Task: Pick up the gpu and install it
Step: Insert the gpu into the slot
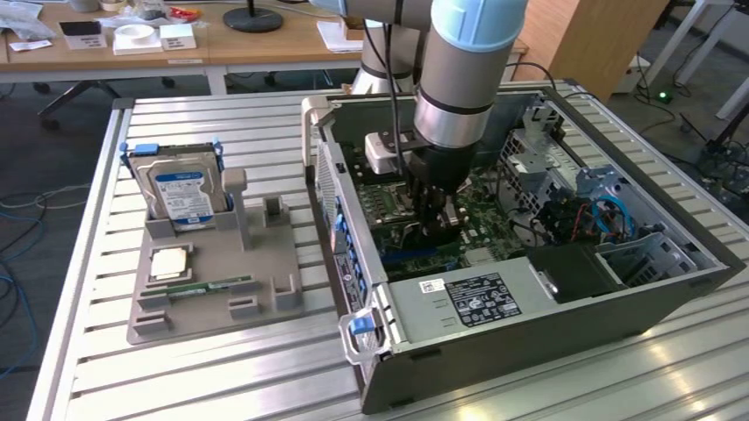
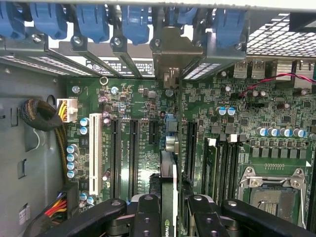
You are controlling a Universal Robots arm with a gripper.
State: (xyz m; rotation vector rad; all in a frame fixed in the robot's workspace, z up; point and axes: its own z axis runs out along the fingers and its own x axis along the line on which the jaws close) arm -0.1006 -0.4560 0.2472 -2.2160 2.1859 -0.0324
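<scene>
My gripper (image 1: 436,221) reaches down into the open computer case (image 1: 527,351), just above the green motherboard (image 1: 492,230). In the wrist view the gripper (image 2: 170,210) is shut on the gpu (image 2: 168,170), its black fingers (image 2: 148,212) on both sides of the card. The gpu appears edge-on as a thin green board. It stands upright over the motherboard (image 2: 256,118), in line with the black expansion slots (image 2: 133,153). Its pale metal end bracket (image 2: 170,49) lies against the case's rear slot openings under the blue clips. I cannot tell whether the card is seated in a slot.
A grey parts holder (image 1: 269,289) stands on the slatted table at the exterior view's left, with a blue-labelled hard drive (image 1: 181,189), a processor (image 1: 170,261) and a RAM stick (image 1: 210,287). Inside the case are the power supply (image 1: 474,298), cable bundles (image 2: 42,116) and an empty processor socket (image 2: 271,195).
</scene>
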